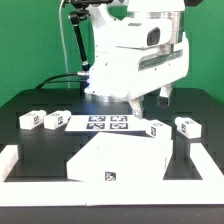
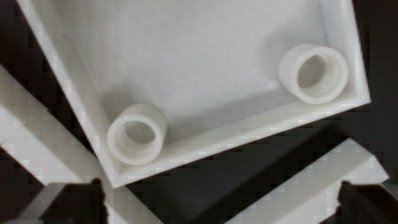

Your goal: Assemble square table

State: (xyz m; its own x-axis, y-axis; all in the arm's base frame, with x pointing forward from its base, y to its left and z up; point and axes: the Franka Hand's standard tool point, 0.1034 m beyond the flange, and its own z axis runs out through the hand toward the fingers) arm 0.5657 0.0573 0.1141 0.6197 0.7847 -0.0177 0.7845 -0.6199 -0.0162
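The square table's slab point(image 1: 120, 156) is a large white square plate lying at the front of the black table, with a tag point(image 1: 110, 177) on its near edge. In the wrist view its recessed face point(image 2: 196, 70) shows, with two round corner sockets point(image 2: 134, 135) point(image 2: 317, 72). Small white tagged leg blocks lie on both sides: two at the exterior view's left point(image 1: 32, 118) point(image 1: 57, 120) and two at its right point(image 1: 155, 131) point(image 1: 187, 127). My gripper point(image 1: 150, 101) hangs above the slab's right edge. Its dark fingertips point(image 2: 36, 205) stand wide apart, with nothing between them.
The marker board point(image 1: 108, 124) lies flat behind the slab, under the arm. A low white border wall point(image 1: 15, 160) runs along the table's front and sides. White strips point(image 2: 338, 180) cross the dark table beside the slab in the wrist view.
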